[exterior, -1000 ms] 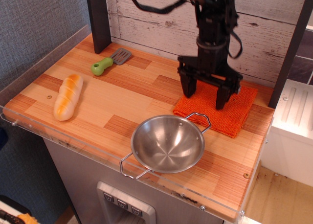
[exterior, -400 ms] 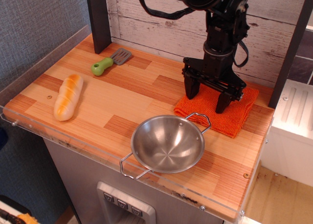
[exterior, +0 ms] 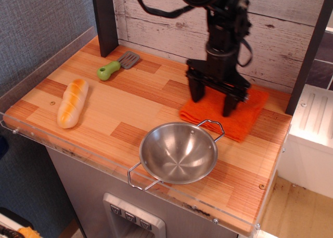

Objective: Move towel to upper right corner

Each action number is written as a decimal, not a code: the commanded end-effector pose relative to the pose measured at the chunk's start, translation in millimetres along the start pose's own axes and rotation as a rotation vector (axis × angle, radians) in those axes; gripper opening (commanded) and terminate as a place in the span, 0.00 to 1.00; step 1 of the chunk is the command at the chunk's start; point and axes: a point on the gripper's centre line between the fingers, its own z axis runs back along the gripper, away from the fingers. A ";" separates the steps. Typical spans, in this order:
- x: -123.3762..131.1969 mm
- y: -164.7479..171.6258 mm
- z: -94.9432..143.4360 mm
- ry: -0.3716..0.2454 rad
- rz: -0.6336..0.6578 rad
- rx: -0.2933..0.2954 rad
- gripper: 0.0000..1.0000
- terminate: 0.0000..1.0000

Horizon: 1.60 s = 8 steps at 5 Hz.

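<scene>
The towel (exterior: pixel 244 119) is a bright orange knitted cloth lying flat on the right side of the wooden tabletop (exterior: pixel 130 100), close to the back wall. My black gripper (exterior: pixel 212 96) hangs straight down over the towel's left half. It is open, with one finger at the towel's left edge and the other near its middle. The fingertips reach down to the cloth; I cannot tell whether they press on it. Part of the towel is hidden behind the fingers.
A steel bowl (exterior: pixel 178 152) with wire handles sits just in front of the towel, its far handle over the towel's front edge. A bread loaf (exterior: pixel 72 103) lies at the left and a green-handled spatula (exterior: pixel 117 65) at the back left. Dark posts (exterior: pixel 104 20) stand at the back corners.
My gripper swung a little right, then back left, staying open over the towel. The towel sits slightly further left than before.
</scene>
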 end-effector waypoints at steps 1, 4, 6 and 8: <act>-3.4 84.5 -1.1 0.051 -0.005 0.118 1.00 0.00; -5.9 137.1 5.3 0.047 0.037 0.093 1.00 0.00; 7.7 117.7 49.1 -0.125 -0.069 -0.059 1.00 0.00; 5.8 117.1 119.0 -0.206 -0.119 -0.020 1.00 0.00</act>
